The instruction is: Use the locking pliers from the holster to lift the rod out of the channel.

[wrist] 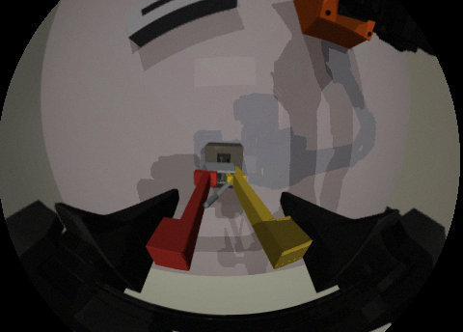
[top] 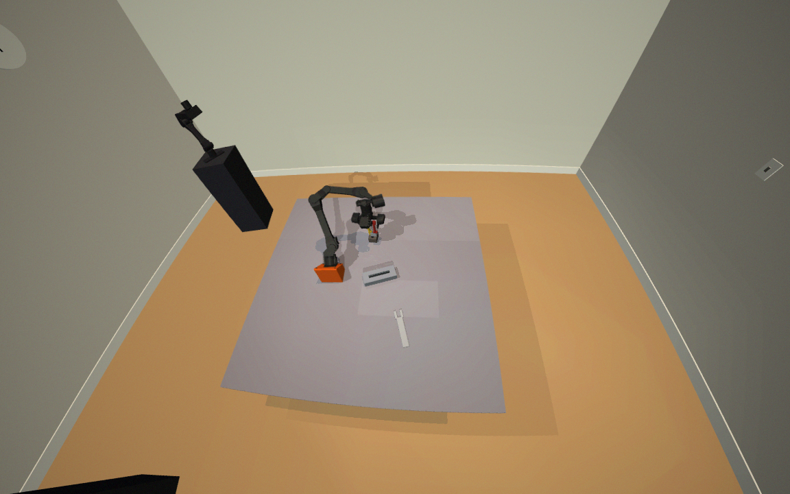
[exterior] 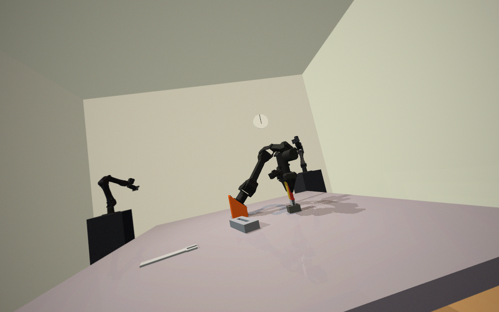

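Red-and-yellow pliers (top: 374, 228) (exterior: 290, 193) (wrist: 258, 204) point nose-down, long axis near upright, between wide-open, empty jaws (top: 373, 224) (exterior: 289, 190) (wrist: 230, 196).

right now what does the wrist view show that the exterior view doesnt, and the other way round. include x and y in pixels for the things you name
Only wrist: both of the gripper's fingers spread apart, either side of the pliers' two handles.
Only exterior: a pale forked bar (exterior: 166, 256) on the table, and a wall clock (exterior: 260, 121).
Both: the locking pliers (exterior: 290, 192) (wrist: 256, 202) in their holster (exterior: 293, 209) (wrist: 210, 153), the slotted block (exterior: 246, 226) (wrist: 185, 22) and the orange base (exterior: 238, 208) (wrist: 314, 13).
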`<state>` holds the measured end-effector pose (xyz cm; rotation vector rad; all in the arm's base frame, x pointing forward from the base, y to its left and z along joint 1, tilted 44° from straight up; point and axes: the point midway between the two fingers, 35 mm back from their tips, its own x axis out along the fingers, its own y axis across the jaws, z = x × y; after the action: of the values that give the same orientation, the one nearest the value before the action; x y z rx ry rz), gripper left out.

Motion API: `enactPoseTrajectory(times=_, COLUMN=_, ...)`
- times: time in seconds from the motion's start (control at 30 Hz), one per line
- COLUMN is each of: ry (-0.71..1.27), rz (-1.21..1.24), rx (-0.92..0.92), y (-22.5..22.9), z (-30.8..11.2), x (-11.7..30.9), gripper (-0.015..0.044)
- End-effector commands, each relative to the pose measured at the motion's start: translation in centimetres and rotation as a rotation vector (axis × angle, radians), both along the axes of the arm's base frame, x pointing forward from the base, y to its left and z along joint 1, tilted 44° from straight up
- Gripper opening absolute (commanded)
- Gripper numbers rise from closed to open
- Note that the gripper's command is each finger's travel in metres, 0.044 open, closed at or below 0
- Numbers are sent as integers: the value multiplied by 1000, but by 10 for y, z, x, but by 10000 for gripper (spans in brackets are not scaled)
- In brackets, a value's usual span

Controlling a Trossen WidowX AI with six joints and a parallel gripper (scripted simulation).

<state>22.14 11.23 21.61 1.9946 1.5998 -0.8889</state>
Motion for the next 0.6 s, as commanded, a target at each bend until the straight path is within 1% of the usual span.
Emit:
enactPoseTrajectory(times=0.0, ry=0, rz=-3, rx=-3, y=1, z=-2, x=0, gripper=436)
enactPoseTrajectory(times=0.57, ry=0, rz=-3, rx=-3, y=1, z=-2, x=0, gripper=413)
